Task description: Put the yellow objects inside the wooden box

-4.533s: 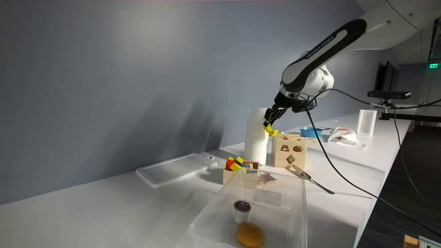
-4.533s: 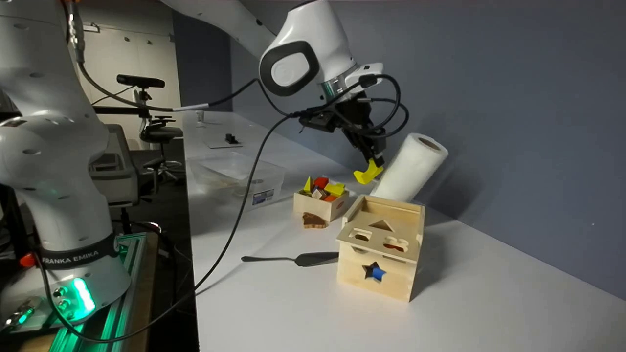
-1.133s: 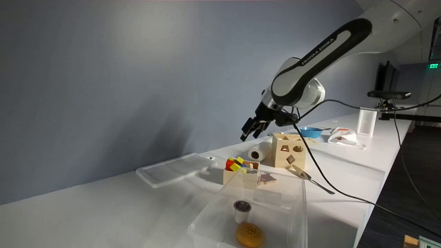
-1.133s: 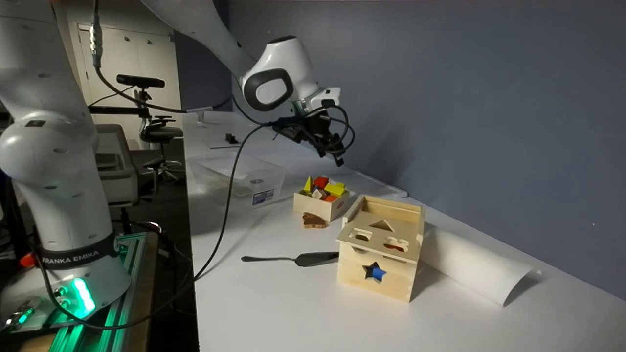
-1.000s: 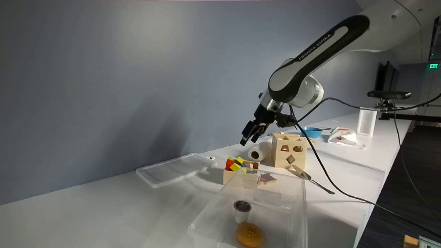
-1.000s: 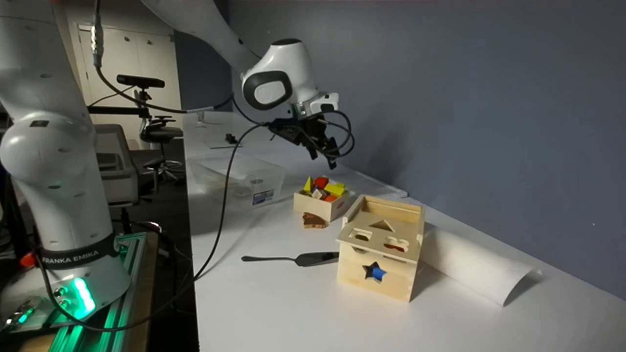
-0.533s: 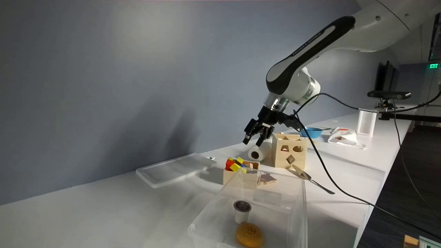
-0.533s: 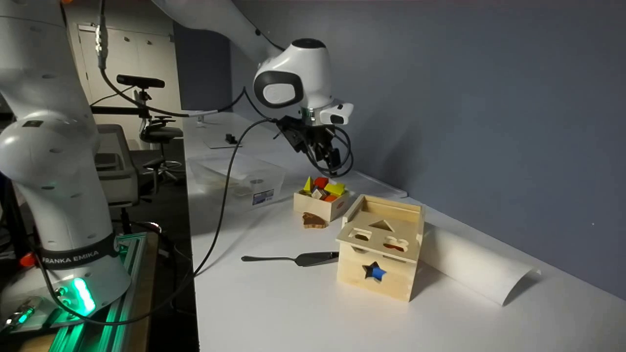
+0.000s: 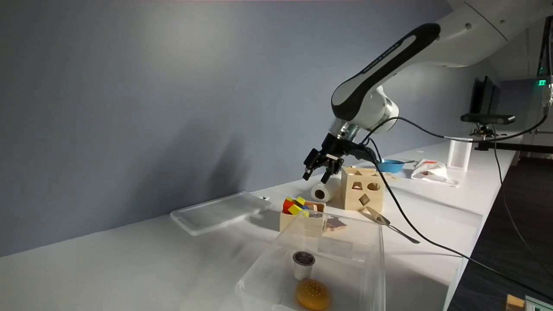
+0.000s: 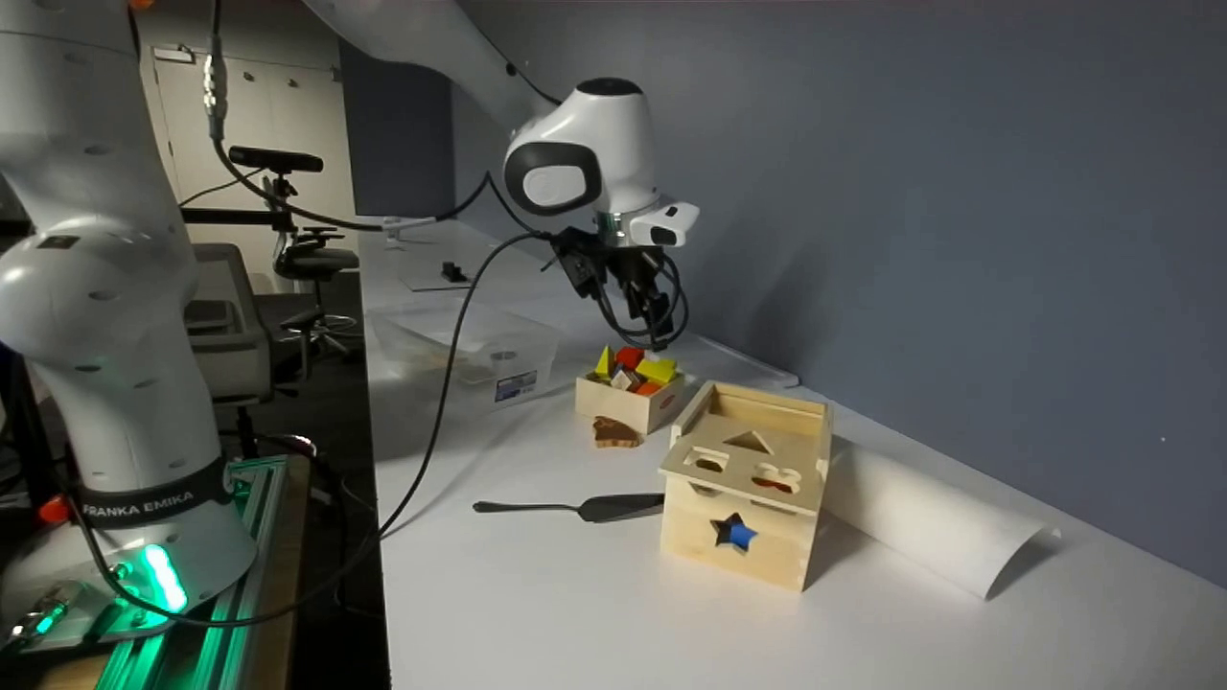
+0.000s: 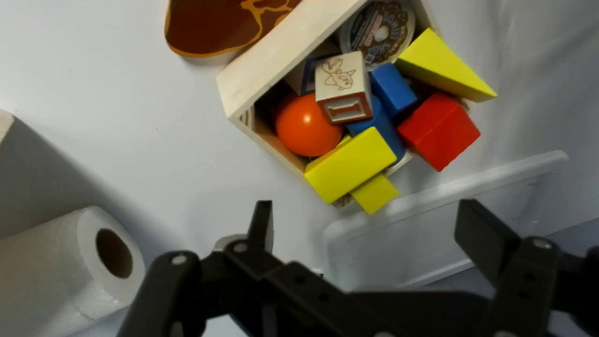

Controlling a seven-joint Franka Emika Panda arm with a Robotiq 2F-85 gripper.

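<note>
The low wooden box (image 11: 281, 56) of pale wood shows in the wrist view and both exterior views, filled with mixed pieces. Of the yellow objects, a wedge (image 11: 442, 65) leans across its rim, a long block (image 11: 351, 164) lies over a corner, and a smaller block (image 11: 374, 193) pokes out beneath that one. Red, blue and orange pieces share the box. My gripper (image 9: 316, 178) hangs in the air above and towards the wall side of the box, tilted down. Its fingers (image 11: 482, 234) are spread wide with nothing between them.
A taller wooden cube (image 10: 738, 537) with cut-outs stands near the box, a paper roll (image 10: 920, 513) lying behind it. A brown piece (image 10: 613, 433) and a cake server (image 10: 575, 510) lie in front. A clear bin (image 9: 345, 276) and its lid (image 9: 220, 214) are close by.
Earlier my gripper held a curved yellow piece; it is open now and that piece is out of view. The upright paper roll has toppled. Lately the gripper has tilted more steeply downward.
</note>
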